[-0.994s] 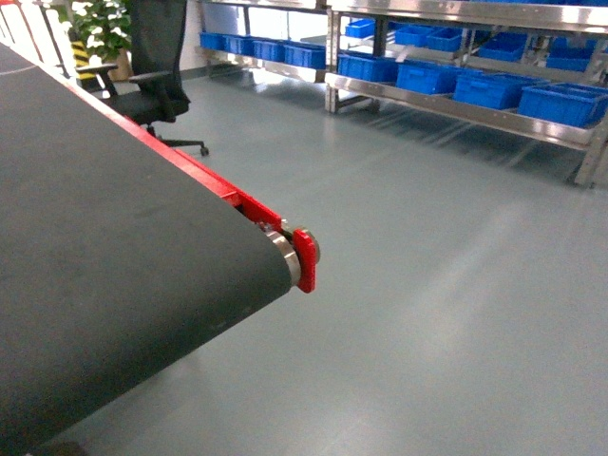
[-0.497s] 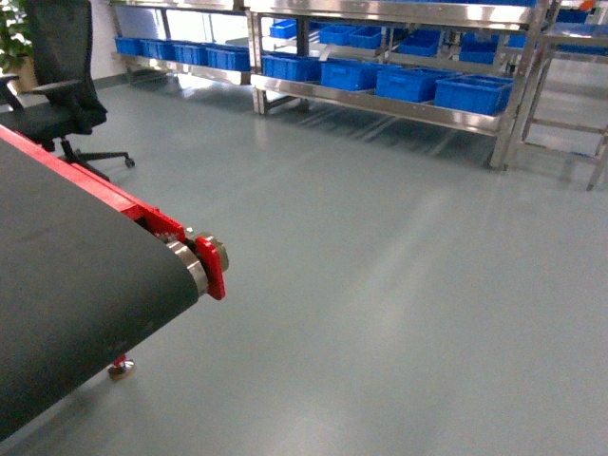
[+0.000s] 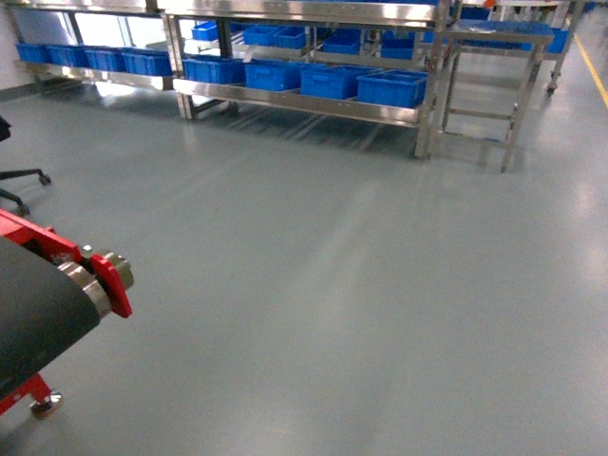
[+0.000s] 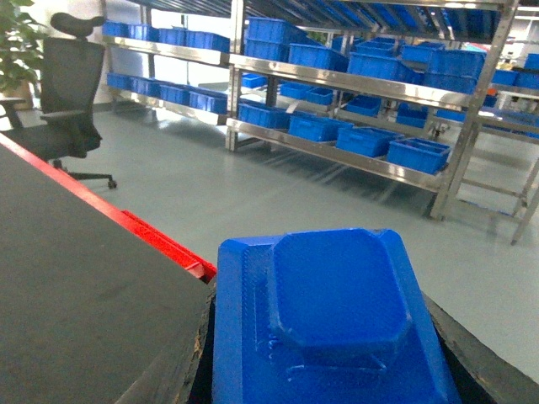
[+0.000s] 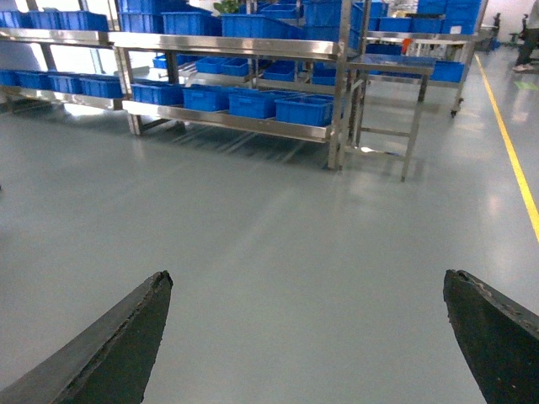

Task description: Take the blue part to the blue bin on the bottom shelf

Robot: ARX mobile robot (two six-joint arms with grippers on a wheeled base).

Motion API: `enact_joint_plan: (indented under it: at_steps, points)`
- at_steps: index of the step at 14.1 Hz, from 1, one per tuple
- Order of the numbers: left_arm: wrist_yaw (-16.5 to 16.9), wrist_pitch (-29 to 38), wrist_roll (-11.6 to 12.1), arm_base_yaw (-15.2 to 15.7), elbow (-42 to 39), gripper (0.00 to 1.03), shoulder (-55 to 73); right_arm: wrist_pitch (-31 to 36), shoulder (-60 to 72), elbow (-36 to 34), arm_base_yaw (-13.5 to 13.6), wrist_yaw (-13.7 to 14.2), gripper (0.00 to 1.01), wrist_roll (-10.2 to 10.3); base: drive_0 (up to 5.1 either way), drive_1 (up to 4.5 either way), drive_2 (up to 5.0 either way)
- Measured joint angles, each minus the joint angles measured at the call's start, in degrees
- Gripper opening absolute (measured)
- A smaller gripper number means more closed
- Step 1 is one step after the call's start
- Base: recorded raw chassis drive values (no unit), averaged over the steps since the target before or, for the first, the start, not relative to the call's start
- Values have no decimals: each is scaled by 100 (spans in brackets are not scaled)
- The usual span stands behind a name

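Since prev. frame our head view has panned right; conveyor (image 3: pixel 43 313) now at far left. L gripper (image 4: pixel 337 370) holds blue part (image 4: pixel 337 295); R gripper (image 5: pixel 307 337) spread wide, empty. Bottom shelf (image 3: pixel 304 103) w/ blue bins (image 3: pixel 391 87) lies well apart across floor (image 3: pixel 361 285).

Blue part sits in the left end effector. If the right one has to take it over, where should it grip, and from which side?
Probably the far end of the blue part, pinching across the flat base's two straight long sides. Come in from beyond it, facing the left end effector, whose fingers flank the near end. The raised centre block has bevelled corners, a poorer seat. The right end effector is open.
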Motion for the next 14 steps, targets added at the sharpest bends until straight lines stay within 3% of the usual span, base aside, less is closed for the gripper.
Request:
enact_joint_plan:
  at_steps: [14]
  points:
    - [7, 2, 2, 0, 0, 44, 0, 2, 0, 0, 0, 0, 98, -2, -162, -162, -162]
